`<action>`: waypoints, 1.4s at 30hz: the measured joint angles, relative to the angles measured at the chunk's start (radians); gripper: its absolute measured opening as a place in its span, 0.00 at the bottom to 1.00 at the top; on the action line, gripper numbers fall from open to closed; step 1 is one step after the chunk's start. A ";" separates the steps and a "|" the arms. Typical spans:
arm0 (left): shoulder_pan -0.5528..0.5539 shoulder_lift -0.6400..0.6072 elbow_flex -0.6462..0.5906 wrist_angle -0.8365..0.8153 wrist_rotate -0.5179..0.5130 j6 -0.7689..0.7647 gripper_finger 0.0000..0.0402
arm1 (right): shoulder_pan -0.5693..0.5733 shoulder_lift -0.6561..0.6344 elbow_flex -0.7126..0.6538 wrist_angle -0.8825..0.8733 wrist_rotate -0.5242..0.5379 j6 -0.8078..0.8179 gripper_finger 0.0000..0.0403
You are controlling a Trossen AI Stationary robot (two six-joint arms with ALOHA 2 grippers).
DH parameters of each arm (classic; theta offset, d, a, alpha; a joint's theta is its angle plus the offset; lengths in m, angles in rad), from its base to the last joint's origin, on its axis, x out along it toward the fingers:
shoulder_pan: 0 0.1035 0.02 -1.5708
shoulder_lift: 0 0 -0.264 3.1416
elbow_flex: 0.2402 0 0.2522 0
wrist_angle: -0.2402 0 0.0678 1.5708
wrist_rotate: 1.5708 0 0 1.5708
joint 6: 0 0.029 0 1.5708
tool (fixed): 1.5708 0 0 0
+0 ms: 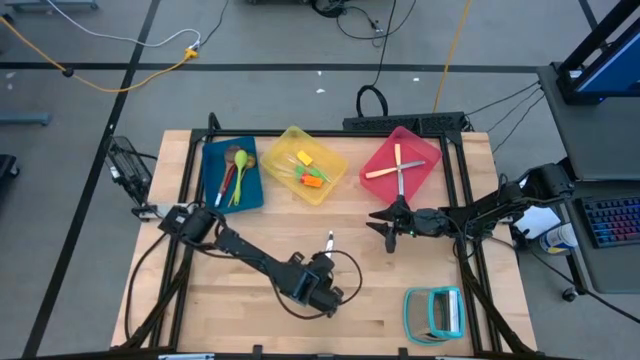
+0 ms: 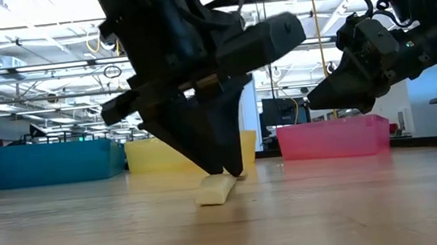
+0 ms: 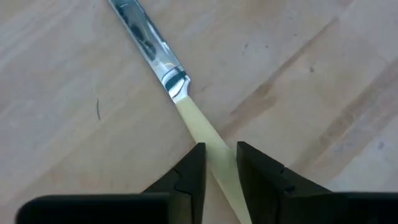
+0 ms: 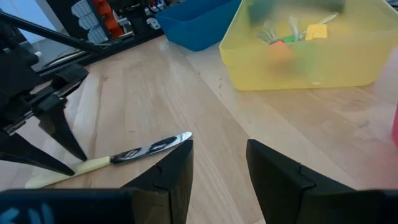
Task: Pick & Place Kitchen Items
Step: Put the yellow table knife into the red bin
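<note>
A knife with a cream handle [image 3: 198, 121] and a shiny blade [image 3: 146, 37] lies flat on the wooden table [image 1: 250, 310], near its middle. My left gripper [image 3: 221, 158] points down at it, open by a narrow gap, with one finger on each side of the handle. The low view shows its fingertips [image 2: 227, 168] down at the table by the handle [image 2: 215, 189]. My right gripper [image 4: 221, 180] is open and hangs above the table [image 1: 392, 232], in front of the pink bin, with the knife [image 4: 137, 152] ahead of it. My left gripper comes at the knife from above, its fingers standing across the cream handle [image 3: 214, 155] just behind the blade. A thin strip of table shows beside one finger [image 3: 249, 168]. Whether either finger touches the handle, I cannot tell. The knife lies flat on the table.
Along the far edge stand a blue bin [image 1: 250, 185] with spoons, a yellow bin [image 1: 330, 180] with small coloured spatulas and a pink bin [image 1: 425, 155] with wooden and cream-handled utensils. A teal-framed rack [image 1: 435, 312] sits at the near right corner. Bare wood lies between.
</note>
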 joint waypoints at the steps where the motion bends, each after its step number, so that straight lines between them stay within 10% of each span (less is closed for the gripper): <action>1: 0.005 0.000 -0.003 0.000 0.004 0.012 0.24 | 0.000 0.000 0.000 0.000 0.000 0.000 0.35; 13: 0.047 0.003 -0.006 -0.008 0.029 0.112 0.44 | 0.000 0.000 0.000 0.000 0.000 0.000 0.35; 30: 0.050 0.006 -0.008 -0.144 -0.141 0.140 0.01 | 0.000 0.000 0.000 -0.001 -0.001 0.000 0.35; 42: 0.073 -0.027 -0.008 -0.508 -0.134 0.004 0.00 | 0.000 0.000 0.001 -0.001 0.000 0.000 0.35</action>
